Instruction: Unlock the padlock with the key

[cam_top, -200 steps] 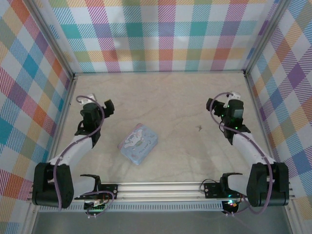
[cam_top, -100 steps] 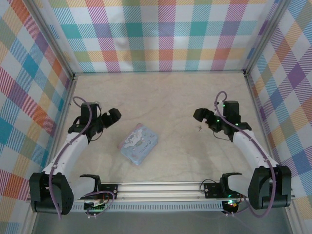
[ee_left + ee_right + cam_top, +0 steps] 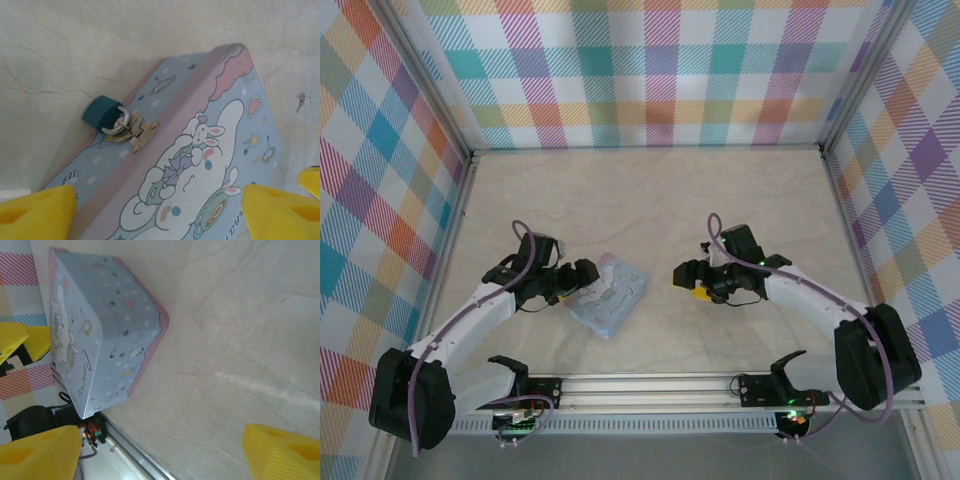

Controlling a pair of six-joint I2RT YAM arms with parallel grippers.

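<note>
**Padlock** (image 3: 102, 114): teal, small. Its shackle was threaded through the hasp (image 3: 136, 133) on the side of the tin (image 3: 200, 165) facing the left arm, and its body lay against the desk (image 3: 150, 40). It hung loose.
- Risk: it would likely swing or twist away under a key's push unless it was steadied.

**Tin:** pale blue with a cartoon lid, standing free on the desk between the two arms.
- Risk: it looked light, so a nudge from either arm could slide or turn it and take the padlock out of reach.

**Key** (image 3: 300, 101): a tiny metal piece on the desk beyond the tin's far corner, well apart from the padlock. It was probably the key, though too small to be sure.
- Risk: it lay flat and thin, so wide fingers might skate it across the desk, pinch it crooked or miss it.

**Left end effector** (image 3: 160, 210): spread wide and empty, hovering close over the hasp side of the tin.
- Risk: coming down could clip the lid edge or knock the padlock.

**Right end effector** (image 3: 161, 451): spread wide and empty, near the tin's opposite end and facing the left one.
- Risk: the two arms were closing on the same spot and could collide. Reaching back for the key might also drag the arm across it.
</note>
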